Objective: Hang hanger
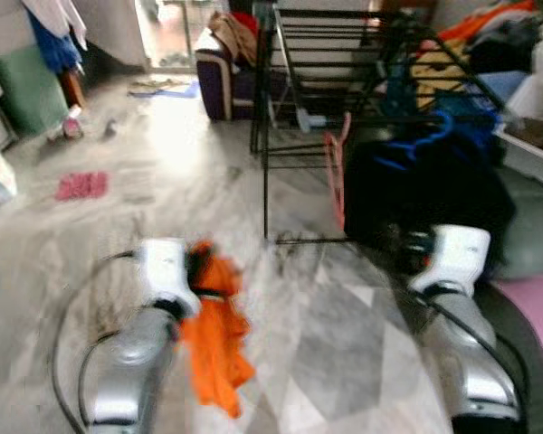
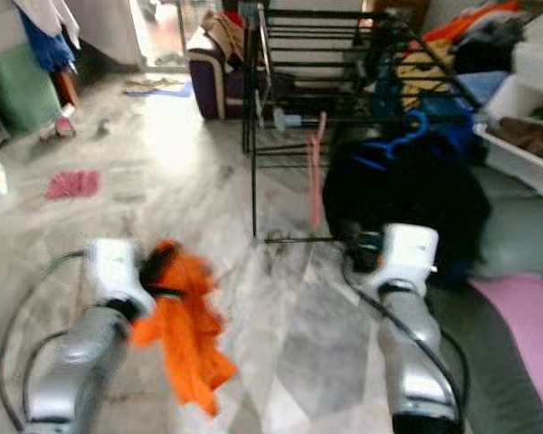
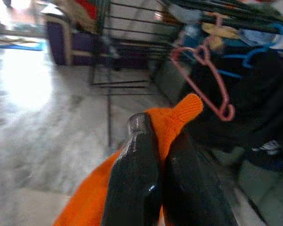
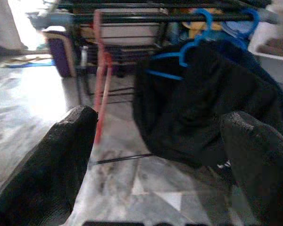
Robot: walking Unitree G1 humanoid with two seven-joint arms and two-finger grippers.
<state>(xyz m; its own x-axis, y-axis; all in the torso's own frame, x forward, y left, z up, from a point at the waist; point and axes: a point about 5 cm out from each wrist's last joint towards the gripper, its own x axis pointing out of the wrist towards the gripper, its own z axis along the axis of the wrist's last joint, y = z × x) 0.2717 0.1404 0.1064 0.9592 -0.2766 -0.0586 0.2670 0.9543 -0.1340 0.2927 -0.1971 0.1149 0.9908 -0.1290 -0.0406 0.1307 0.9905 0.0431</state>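
No readable writing, brand or label anywhere; head views motion-blurred.

Far left: pink rag (image 1: 81, 185) flat on the marble floor (image 1: 344, 344), well apart from both arms.

Left gripper (image 3: 153, 141): fingers pressed together, clamped on an orange cloth (image 1: 215, 348). Cloth bunched between the fingers, a knit cuff poking out past the tips in the left wrist view, the rest drooping below the wrist in the head views. Held well above the floor, short of the rack.

Centre: black metal drying rack (image 1: 281, 72) standing on the floor, horizontal bars across the top. Dark purple seat (image 2: 215, 81) behind it with clothes piled on.

Pink hanger (image 3: 205, 80): empty, hooked on a rack rail, hanging down beside the black garment (image 4: 212, 108). Seen edge-on as a thin pink strip in the head views (image 1: 337, 176). Touched by neither gripper.

Blue hangers (image 4: 198, 44) on the same top rail, carrying the black garment, which sags low toward the floor.

Right gripper (image 4: 165, 160): wide open, fingers well apart, nothing between them. Pointed at the rack base and the black garment, not touching either. In the head views, right wrist just in front of the garment.

Far right: white bin (image 2: 525, 136) and a pile of mixed clothes behind; pink mat (image 1: 534, 316) on the floor beside the right arm.
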